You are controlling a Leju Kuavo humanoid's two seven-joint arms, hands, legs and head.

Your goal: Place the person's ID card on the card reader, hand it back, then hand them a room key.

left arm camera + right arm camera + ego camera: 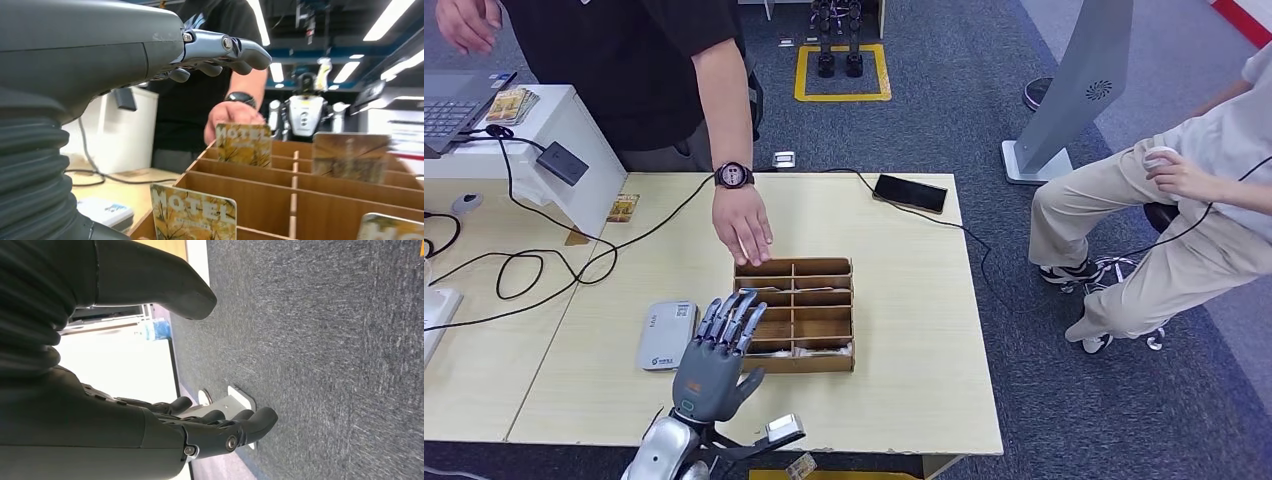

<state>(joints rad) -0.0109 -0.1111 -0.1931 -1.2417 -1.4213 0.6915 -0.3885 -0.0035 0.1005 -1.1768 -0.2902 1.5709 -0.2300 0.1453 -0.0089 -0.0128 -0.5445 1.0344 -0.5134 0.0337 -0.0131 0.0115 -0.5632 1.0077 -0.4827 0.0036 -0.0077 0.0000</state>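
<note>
**Key-card stage: left hand over the box, nothing taken yet**

- Table (904, 330): pale wood, bearing everything below.
- Person's hand (742, 222): stretched across the table, fingertips at the far rim of the box, apparently waiting. No ID card can be made out in it.
- Left hand (721, 350): hovering above the near left corner of the box, fingers extended and apart, holding nothing.
- Right hand (220, 427): hanging beside the body over grey carpet, fingers extended, nothing in it.
- Divided wooden box (796, 316): two columns of narrow slots. Room key cards (243, 144) printed "HOTEL" stand upright in several slots; one is near the left hand, others further back.
- Card reader (667, 335): grey, flat, just left of the box; no card lies on it.

Judgement: the room-key step looks in hand. Next calls for lowering the left hand into a slot, pinching one card by its top edge, and lifting straight up to clear the dividers.
</note>
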